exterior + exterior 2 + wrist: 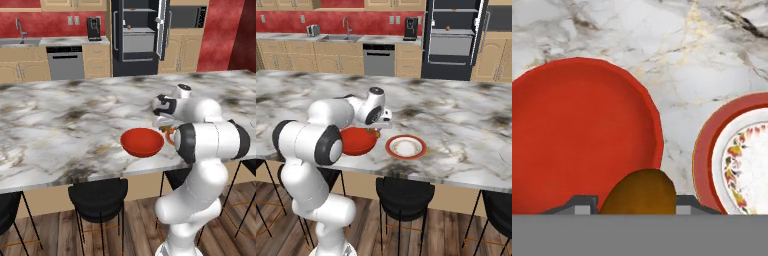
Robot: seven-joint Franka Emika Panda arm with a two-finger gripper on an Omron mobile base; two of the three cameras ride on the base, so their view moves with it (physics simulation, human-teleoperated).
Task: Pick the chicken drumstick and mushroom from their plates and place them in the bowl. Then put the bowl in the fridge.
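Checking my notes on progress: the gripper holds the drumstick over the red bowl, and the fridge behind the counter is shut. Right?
One slip: the fridge stands open, its door swung aside and grey shelves showing in the left base view. The rest holds: the gripper carries the brown drumstick at the edge of the red bowl in the hand view.

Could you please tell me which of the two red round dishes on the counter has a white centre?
The flat red-rimmed plate, right of the gripper in the right base view. The bowl beside it is deeper and red throughout.
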